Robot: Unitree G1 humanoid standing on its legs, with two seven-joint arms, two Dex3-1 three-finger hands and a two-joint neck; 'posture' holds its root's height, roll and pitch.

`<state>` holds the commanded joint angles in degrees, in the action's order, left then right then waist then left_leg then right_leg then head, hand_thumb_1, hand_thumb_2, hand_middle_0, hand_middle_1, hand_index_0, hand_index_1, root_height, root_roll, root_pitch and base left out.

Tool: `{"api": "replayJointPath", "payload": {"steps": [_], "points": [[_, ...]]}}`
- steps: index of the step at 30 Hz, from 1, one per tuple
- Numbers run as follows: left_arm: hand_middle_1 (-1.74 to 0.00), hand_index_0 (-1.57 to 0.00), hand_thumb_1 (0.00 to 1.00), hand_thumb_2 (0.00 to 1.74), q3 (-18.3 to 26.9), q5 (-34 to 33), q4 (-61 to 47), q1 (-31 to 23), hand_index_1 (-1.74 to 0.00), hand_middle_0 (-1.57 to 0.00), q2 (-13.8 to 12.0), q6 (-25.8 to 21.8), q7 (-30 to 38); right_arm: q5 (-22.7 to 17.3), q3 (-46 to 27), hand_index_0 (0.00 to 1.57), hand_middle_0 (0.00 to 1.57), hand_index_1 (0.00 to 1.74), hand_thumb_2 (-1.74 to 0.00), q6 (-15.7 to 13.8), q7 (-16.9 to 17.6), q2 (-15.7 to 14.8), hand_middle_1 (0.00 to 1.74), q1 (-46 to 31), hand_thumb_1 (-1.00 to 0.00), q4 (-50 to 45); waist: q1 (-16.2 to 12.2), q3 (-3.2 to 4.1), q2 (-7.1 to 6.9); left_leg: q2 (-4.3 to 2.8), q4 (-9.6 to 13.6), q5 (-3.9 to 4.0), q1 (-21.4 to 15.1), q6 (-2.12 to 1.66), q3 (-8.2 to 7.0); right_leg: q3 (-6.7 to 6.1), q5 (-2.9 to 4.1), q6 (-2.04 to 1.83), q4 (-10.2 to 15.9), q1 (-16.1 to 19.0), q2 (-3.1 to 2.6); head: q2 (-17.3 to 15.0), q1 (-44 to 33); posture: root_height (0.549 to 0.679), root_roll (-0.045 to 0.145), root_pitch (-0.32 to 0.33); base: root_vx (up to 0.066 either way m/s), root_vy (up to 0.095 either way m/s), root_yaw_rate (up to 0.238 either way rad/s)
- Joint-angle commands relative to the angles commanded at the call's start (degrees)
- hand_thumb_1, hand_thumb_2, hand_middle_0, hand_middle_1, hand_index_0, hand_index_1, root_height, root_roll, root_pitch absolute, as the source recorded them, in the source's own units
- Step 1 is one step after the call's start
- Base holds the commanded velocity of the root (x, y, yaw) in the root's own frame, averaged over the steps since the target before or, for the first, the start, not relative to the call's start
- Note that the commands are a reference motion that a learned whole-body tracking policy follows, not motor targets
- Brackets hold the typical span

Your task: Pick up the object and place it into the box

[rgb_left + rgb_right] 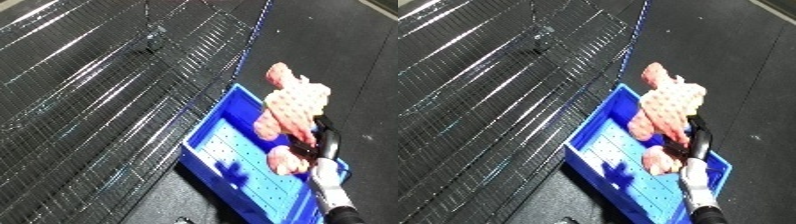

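Dark, matte bench (355, 55) fills the right and lower part of the scene, its surface plain apart from a few pale specks. Wire mesh racking (98, 95) takes up the whole left side, its thin metal bars catching bright streaks of light, with a blue-edged rim running along its border next to the bin. The bin (226, 160) is bright blue plastic, long and shallow, lying slantwise on the bench with its near corner close to the racking; its floor is dotted with small holes and carries a dark shadow. The toy (669, 107), a pale pink knobbly thing with stubby limbs, is upright over the far end of the bin, its lower parts in the air above the bin and its upper part sticking out past the rim. The right hand (327, 142) comes up from the lower edge on a white and silver forearm, its black fingers against the toy's right side, curled round it and holding it. No writing or label is readable anywhere.
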<state>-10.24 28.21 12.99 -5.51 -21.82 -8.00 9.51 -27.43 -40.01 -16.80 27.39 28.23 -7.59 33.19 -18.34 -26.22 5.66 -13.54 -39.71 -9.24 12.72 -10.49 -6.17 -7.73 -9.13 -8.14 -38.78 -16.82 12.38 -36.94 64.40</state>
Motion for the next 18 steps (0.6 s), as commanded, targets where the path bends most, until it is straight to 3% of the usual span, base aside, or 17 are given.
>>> {"api": "replayJointPath", "payload": {"steps": [5,18], "points": [[-1.74,-1.57,1.0,1.74,0.2,-0.4,-0.4,-0.2,-1.74,-1.57,-0.4,-0.3,-0.1,-1.0,-0.3,0.0,0.0,0.0,0.0,0.0,-0.3,0.8,0.0,0.3,0.0,3.3,0.5,0.47,0.18,0.1,0.8,0.29,-0.1,-0.12,-0.05,0.2,-0.15,-0.08,0.9,0.3,-0.01,-0.3,-0.4,0.634,0.091,-0.212,0.005,-0.003,0.01],[-1.74,-1.57,1.0,1.74,1.2,-0.5,-1.6,-0.9,-1.74,-1.57,-0.2,-0.4,-0.4,-2.3,1.1,0.0,0.0,0.0,0.0,-0.3,-1.6,0.4,0.0,0.4,0.0,2.2,1.9,1.1,-0.15,0.32,2.6,0.9,-1.0,-0.2,-0.04,0.79,-0.57,-0.35,2.1,1.3,-0.11,-1.0,-2.1,0.638,0.088,-0.202,0.009,-0.001,0.013]]}}
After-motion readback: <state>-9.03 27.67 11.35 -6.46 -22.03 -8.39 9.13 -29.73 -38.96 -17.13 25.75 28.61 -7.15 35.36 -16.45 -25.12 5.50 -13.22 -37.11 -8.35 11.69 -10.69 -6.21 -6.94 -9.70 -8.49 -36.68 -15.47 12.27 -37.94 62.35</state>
